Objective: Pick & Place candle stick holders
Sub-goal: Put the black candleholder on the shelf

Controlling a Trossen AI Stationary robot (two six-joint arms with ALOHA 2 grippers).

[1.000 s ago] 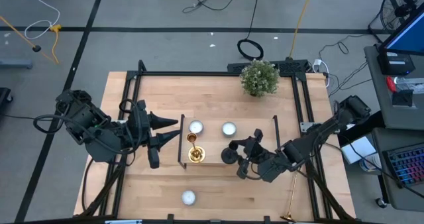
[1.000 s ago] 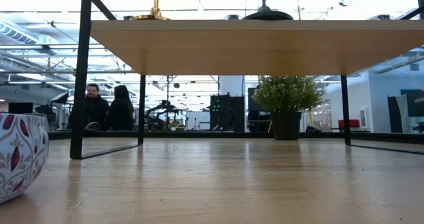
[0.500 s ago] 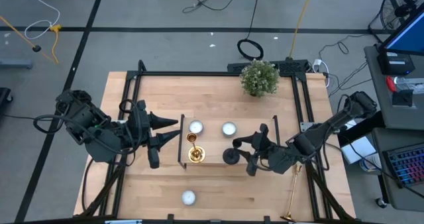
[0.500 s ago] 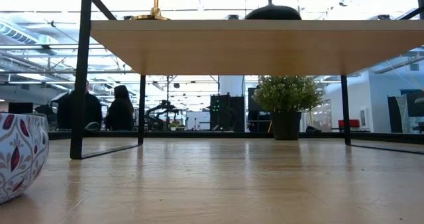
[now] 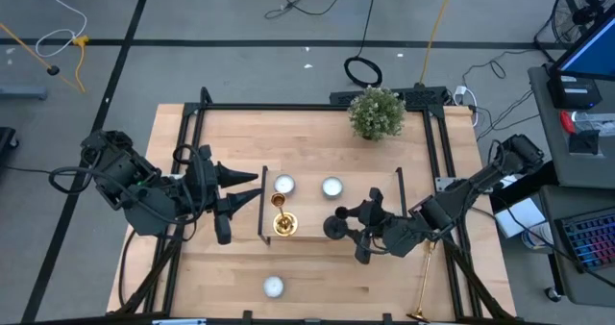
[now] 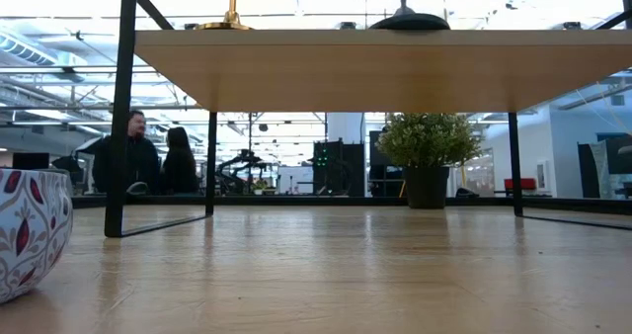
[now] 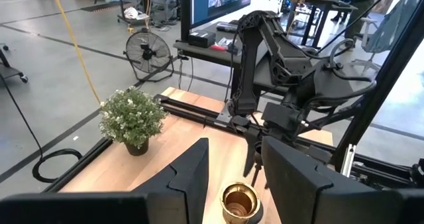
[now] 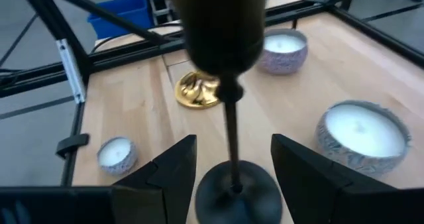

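Observation:
A black candlestick (image 5: 333,227) stands by its round base on the long wooden black-framed stand (image 5: 307,231). A gold candlestick (image 5: 281,215) stands upright on the stand's left end. Another gold candlestick (image 5: 423,285) lies at the table's near right edge. My right gripper (image 5: 349,231) is open. Its fingers stand on either side of the black stem (image 8: 232,144), apart from it. My left gripper (image 5: 258,188) is open and empty left of the standing gold candlestick, whose cup (image 7: 240,201) shows between its fingers.
Two white candles (image 5: 284,184) (image 5: 332,187) sit on the stand and one (image 5: 274,287) sits near the front edge. A potted plant (image 5: 377,113) stands at the far edge. A black frame (image 5: 202,123) borders the table. People show in the room behind (image 6: 148,161).
My right gripper has drawn back toward the table's right edge, then come again toward the black candlestick, staying open. In the low view the black base has shifted slightly and sits flat again.

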